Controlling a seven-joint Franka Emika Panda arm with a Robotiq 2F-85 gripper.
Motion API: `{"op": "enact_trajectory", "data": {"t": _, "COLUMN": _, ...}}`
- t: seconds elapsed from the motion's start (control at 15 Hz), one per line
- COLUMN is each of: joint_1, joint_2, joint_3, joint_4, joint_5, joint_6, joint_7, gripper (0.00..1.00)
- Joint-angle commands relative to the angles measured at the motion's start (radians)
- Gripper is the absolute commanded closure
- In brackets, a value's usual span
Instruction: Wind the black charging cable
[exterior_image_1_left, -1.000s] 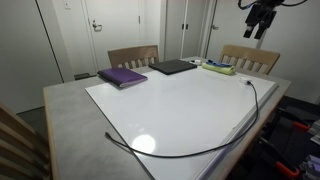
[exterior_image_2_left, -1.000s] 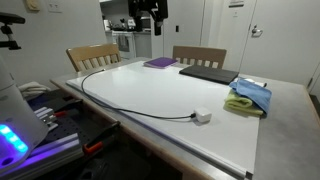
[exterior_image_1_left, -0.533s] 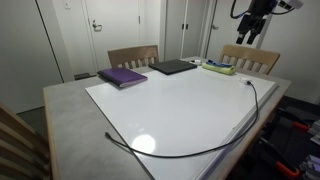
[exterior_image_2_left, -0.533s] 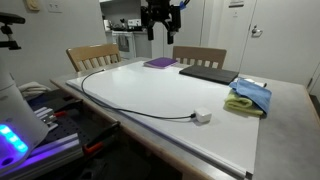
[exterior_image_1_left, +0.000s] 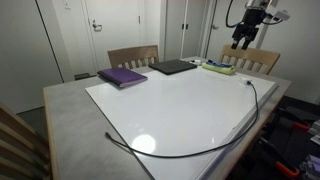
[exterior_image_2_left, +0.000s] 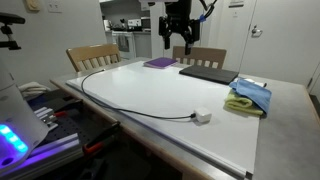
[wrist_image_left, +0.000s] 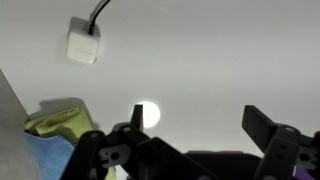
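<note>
The black charging cable (exterior_image_1_left: 240, 135) lies in a long curve on the white table top in both exterior views (exterior_image_2_left: 120, 104). Its white plug block (exterior_image_2_left: 202, 117) rests near the table edge and shows at the top left of the wrist view (wrist_image_left: 83, 46). My gripper (exterior_image_1_left: 243, 38) hangs high above the table, far from the cable, and also shows in the exterior view from the opposite side (exterior_image_2_left: 179, 43). In the wrist view its fingers (wrist_image_left: 196, 118) are spread wide with nothing between them.
A purple book (exterior_image_1_left: 122, 76), a dark laptop (exterior_image_1_left: 173, 67) and a yellow-green and blue cloth (exterior_image_2_left: 248, 97) lie along the table's edge. Wooden chairs (exterior_image_1_left: 133, 56) stand behind the table. The cloth also shows in the wrist view (wrist_image_left: 55, 140).
My gripper has moved sideways high above the table, leftward in one exterior view and rightward in the other. The cable has not moved.
</note>
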Motion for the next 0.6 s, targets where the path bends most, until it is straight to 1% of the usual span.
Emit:
{"op": "enact_trajectory", "data": {"t": 0.0, "joint_1": -0.052, "joint_2": 0.122, "joint_3": -0.017, "joint_4": 0.091, "joint_5": 0.137, "joint_6": 0.000, "joint_7": -0.149, "gripper": 0.00}}
{"op": "enact_trajectory", "data": {"t": 0.13, "joint_1": -0.091, "joint_2": 0.174, "joint_3": -0.017, "joint_4": 0.132, "joint_5": 0.191, "joint_6": -0.010, "joint_7": -0.203, "gripper": 0.00}}
{"op": "enact_trajectory", "data": {"t": 0.27, "joint_1": -0.137, "joint_2": 0.228, "joint_3": -0.010, "joint_4": 0.174, "joint_5": 0.212, "joint_6": -0.012, "joint_7": -0.234, "gripper": 0.00}}
{"op": "enact_trajectory", "data": {"t": 0.53, "joint_1": -0.217, "joint_2": 0.329, "joint_3": 0.006, "joint_4": 0.232, "joint_5": 0.177, "joint_6": -0.011, "joint_7": -0.236, "gripper": 0.00}}
